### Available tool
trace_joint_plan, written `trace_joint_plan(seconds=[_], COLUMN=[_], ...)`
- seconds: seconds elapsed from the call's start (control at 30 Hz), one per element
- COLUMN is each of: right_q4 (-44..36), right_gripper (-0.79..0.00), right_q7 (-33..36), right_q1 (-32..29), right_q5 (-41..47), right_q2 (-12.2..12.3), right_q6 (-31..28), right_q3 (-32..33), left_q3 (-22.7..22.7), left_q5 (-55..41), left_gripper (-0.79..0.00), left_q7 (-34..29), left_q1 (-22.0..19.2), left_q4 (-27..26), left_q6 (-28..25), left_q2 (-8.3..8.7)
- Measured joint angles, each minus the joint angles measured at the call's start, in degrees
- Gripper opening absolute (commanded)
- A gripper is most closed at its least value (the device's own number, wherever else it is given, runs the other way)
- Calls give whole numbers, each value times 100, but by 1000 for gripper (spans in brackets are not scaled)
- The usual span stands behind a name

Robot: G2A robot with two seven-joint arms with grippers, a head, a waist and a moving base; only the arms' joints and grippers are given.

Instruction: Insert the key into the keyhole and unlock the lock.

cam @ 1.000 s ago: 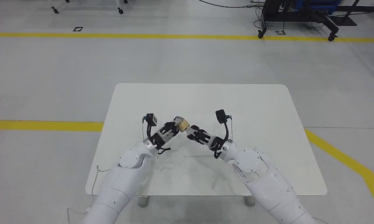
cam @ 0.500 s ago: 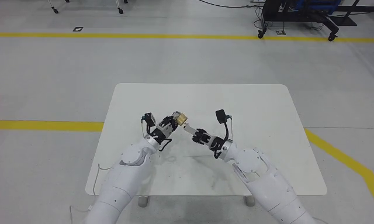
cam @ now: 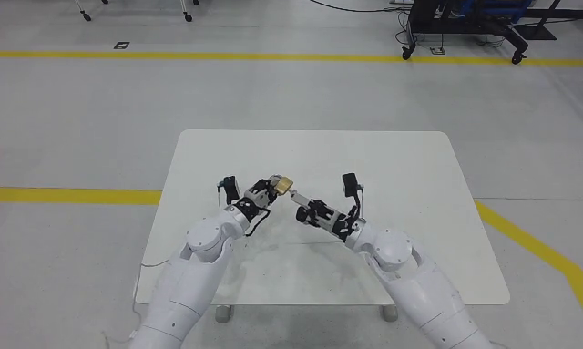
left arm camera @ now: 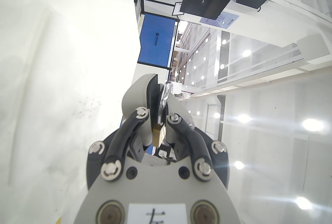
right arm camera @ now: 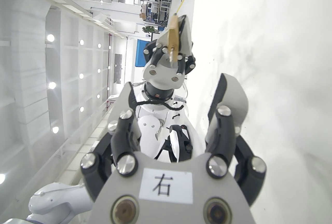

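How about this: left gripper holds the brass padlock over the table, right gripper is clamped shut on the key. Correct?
Not quite. The right gripper is open and holds nothing; the right wrist view shows it spread wide, short of the brass padlock. The rest stands: the left gripper is shut on that padlock over the table.

The right claw (cam: pixel 303 210) hangs with its fingers spread, near the brass padlock (right arm camera: pixel 173 35), and only a short stretch of free air above the bench (cam: pixel 410 167) lies between them. The left claw (cam: pixel 271 189) pinches the padlock by both broad faces, so its fingers (right arm camera: pixel 162 40) block those flanks. The end facing the right claw is uncovered, with only the small key (right arm camera: pixel 172 55) jutting from it.
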Motion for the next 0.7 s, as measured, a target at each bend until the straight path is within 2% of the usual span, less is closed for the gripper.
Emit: trace_joint_plan(seconds=[0.4, 0.7], right_q4=[89, 165], right_gripper=[-785, -785], right_q7=[31, 73], right_q1=[68, 112], right_q5=[160, 261], right_q2=[-25, -39], right_q6=[61, 118], right_q3=[-19, -31], left_q3=[26, 79], left_q5=[273, 484], left_gripper=[-785, -785], left_q7=[12, 17], left_q1=[109, 139], left_q4=[-208, -282], left_q6=[136, -38], left_q2=[34, 44])
